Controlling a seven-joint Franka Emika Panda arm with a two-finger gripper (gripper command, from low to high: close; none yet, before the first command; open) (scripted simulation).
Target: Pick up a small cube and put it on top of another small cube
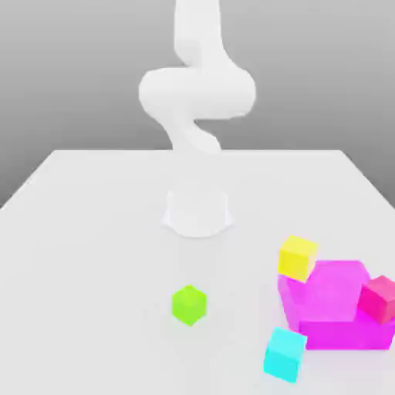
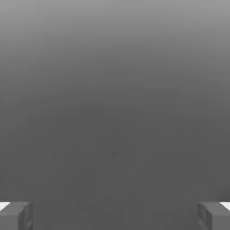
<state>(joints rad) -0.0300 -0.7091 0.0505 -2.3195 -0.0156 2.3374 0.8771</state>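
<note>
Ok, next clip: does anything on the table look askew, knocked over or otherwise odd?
Mostly tidy. The yellow cube and pink-red cube sit tilted against the big magenta block, seemingly overlapping it. The cyan cube and green cube rest apart on the table.

Simulated tabletop: plain white table, flat grey backdrop.

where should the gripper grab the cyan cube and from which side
Take the cyan cube from straight above, closing on two opposite vertical faces. It rests flat on the table with its top bare. Probably pick the face pair away from the magenta block, which stands close behind it. The gripper is open, fingers wide apart, holding nothing.
</note>
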